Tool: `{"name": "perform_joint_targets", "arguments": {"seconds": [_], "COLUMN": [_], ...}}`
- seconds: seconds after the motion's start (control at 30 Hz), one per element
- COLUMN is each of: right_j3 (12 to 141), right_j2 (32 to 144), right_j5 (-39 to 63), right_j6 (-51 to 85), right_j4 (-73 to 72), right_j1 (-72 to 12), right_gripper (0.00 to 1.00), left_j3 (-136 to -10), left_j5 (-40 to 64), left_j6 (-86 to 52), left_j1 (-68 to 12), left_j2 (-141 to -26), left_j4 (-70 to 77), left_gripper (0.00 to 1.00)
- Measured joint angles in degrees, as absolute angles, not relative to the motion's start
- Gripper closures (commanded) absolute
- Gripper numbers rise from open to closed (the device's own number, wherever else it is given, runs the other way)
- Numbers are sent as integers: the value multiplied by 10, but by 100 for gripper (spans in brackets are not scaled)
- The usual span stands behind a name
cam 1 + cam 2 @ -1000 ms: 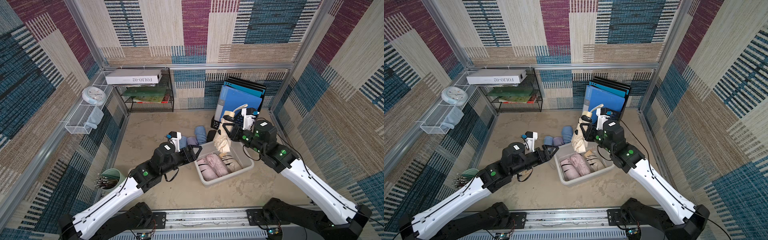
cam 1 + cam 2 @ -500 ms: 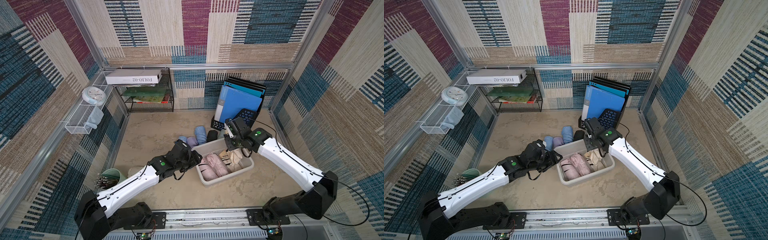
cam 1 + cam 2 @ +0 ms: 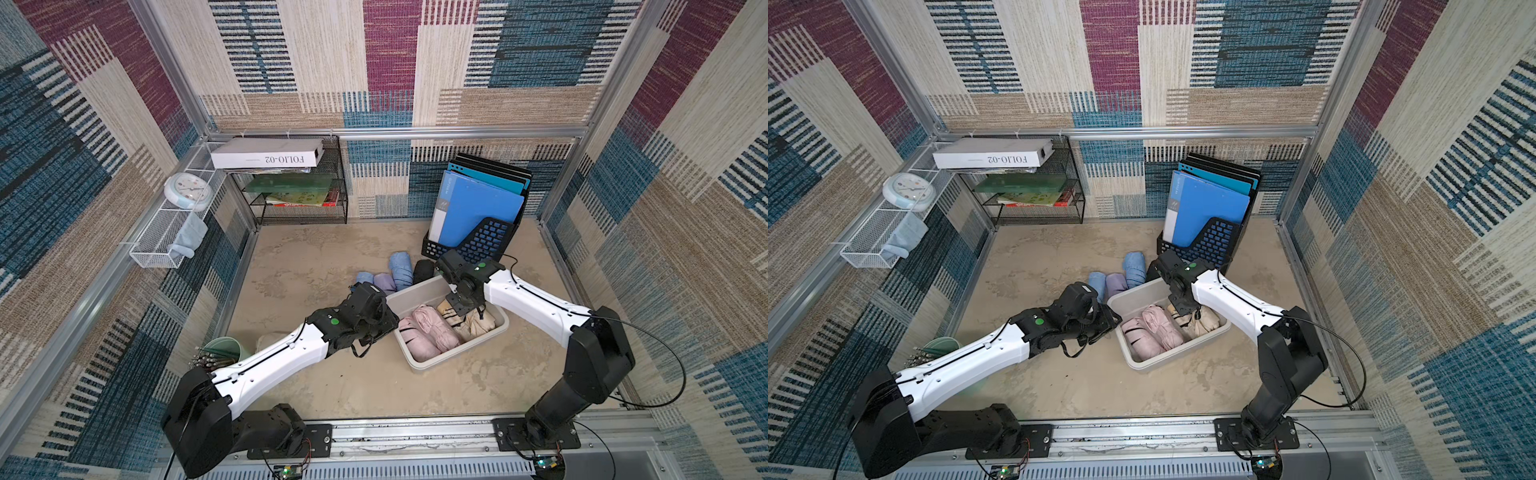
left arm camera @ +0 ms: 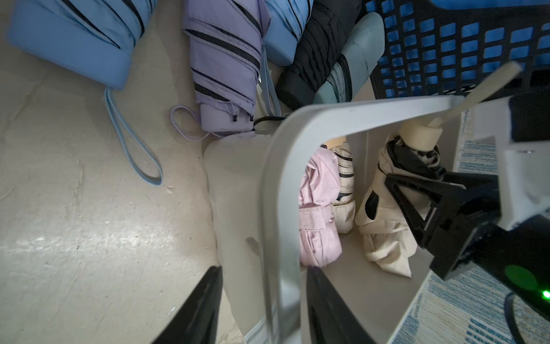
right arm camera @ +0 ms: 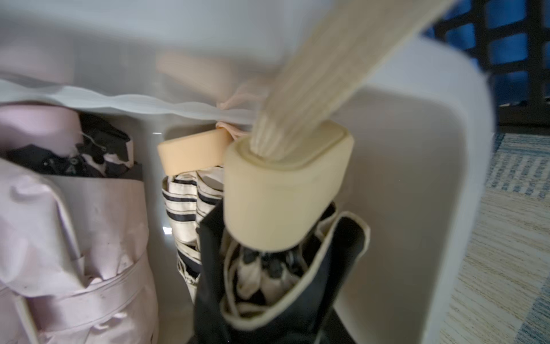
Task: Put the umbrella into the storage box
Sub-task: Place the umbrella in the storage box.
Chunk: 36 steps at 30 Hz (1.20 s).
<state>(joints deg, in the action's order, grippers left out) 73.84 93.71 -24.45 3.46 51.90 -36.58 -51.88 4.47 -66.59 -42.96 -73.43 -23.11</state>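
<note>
The storage box (image 3: 461, 351) (image 3: 1183, 349) stands on the floor, right of middle. A cream umbrella (image 3: 478, 322) (image 4: 384, 235) with a cream handle (image 5: 282, 202) stands tilted at the box's far end. My right gripper (image 3: 461, 307) (image 3: 1183, 309) is shut on its folded cloth. A pink umbrella (image 3: 424, 332) and a striped one (image 5: 184, 208) lie in the box beside it. My left gripper (image 4: 263, 274) (image 3: 388, 316) is open and straddles the box's near-left rim, one finger outside the wall and one inside.
Blue (image 4: 68, 38), lilac (image 4: 223, 59), light blue (image 3: 401, 266) and black (image 3: 424, 268) folded umbrellas lie on the floor behind the box. A black lattice file holder (image 3: 478, 241) with blue folders stands close behind. A green pen cup (image 3: 220, 351) sits at the front left.
My right arm has lowered the cream umbrella from above the box down into it. My left gripper has come down to the box's rim, and its jaws have narrowed.
</note>
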Motion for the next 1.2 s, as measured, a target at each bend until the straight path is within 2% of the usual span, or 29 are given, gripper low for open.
{"name": "perform_joint_targets", "arguments": {"seconds": [0.27, 0.53, 0.67, 0.83, 0.9, 0.97, 1.13, 1.2], "right_j3": [717, 664, 650, 635, 632, 636, 667, 677], "right_j2": [946, 954, 948, 926, 921, 922, 931, 930], "right_j5": [-237, -226, -174, -46, -24, -26, -86, -108], "right_j6": [37, 44, 45, 50, 53, 57, 80, 87], "right_j4": [510, 449, 419, 388, 385, 390, 432, 446], "right_j1": [-368, -368, -361, -335, -327, -324, -324, -323], "right_gripper": [94, 95, 96, 95, 95, 92, 59, 53], "left_j3": [-527, -521, -515, -510, -507, -505, -502, -502], "left_j5": [45, 38, 30, 19, 18, 17, 18, 20], "left_j6": [-648, -634, -629, -623, -621, -620, -616, -615], "left_j1": [-430, -430, -430, -429, -430, -430, -430, -430], "left_j2": [-747, -747, -747, -746, -746, -746, -746, -744], "left_j4": [-227, -210, -205, -205, -203, -200, -189, -186], "left_gripper": [65, 67, 67, 68, 68, 69, 69, 68]}}
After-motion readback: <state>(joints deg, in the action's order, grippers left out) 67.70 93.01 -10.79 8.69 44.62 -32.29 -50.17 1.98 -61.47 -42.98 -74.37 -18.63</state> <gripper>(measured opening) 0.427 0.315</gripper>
